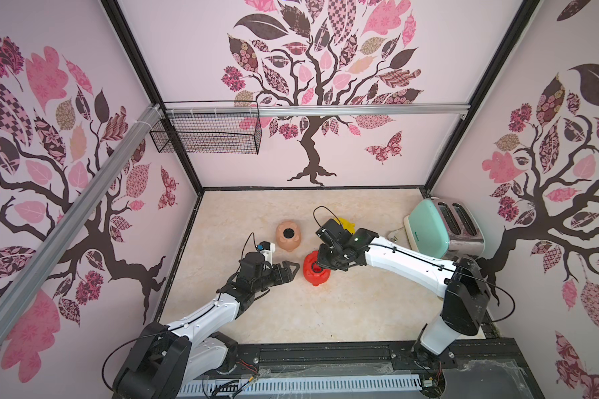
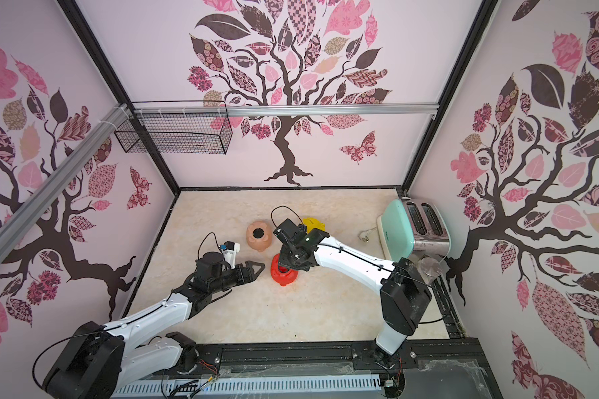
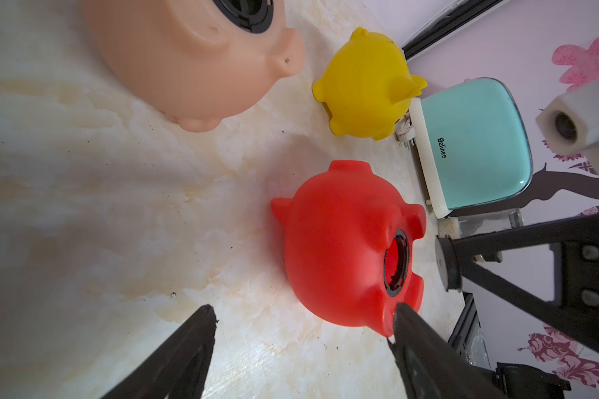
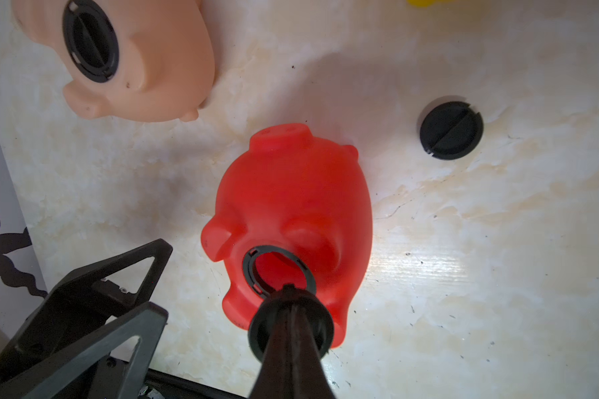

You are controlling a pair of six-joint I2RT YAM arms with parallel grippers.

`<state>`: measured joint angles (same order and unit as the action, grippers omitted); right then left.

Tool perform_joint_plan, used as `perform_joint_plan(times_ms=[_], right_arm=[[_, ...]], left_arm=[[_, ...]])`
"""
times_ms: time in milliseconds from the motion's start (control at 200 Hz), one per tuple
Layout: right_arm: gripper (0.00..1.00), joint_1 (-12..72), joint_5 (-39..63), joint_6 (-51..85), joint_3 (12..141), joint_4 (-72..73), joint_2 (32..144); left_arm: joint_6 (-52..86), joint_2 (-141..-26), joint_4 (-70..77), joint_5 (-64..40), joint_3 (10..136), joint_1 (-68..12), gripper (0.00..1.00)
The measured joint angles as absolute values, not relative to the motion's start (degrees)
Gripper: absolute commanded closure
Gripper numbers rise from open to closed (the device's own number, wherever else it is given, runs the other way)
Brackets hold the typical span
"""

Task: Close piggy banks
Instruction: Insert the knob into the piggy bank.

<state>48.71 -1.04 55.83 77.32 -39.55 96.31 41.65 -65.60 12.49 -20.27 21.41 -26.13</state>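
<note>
My right gripper [image 4: 288,292] is pinched shut on a black plug [image 4: 261,333], just at the rim of the open belly hole of the red piggy bank [image 4: 291,193], which lies belly-up on the table [image 1: 256,311]. My left gripper [image 1: 294,271] stands spread beside it, holding nothing. The peach-pink piggy bank [image 4: 159,69] lies near, its hole plugged; the yellow piggy bank [image 3: 363,86] lies farther back; a loose plug [image 4: 451,130] lies by the red one
</note>
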Motion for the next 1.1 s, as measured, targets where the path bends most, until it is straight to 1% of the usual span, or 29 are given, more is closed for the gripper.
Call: perform_joint_plan(times_ms=[345,1100], right_arm=[[1.00,49.76,-0.71,57.47,77.69,-38.17,99.11],[1.00,50.11,-3.97,58.54,78.87,-38.33,101.12]], left_arm=[[42.06,-66.48,14.55,-20.60,21.17,-26.11,0.19],[42.06,-66.61,14.72,-20.64,20.84,-26.11,0.19]])
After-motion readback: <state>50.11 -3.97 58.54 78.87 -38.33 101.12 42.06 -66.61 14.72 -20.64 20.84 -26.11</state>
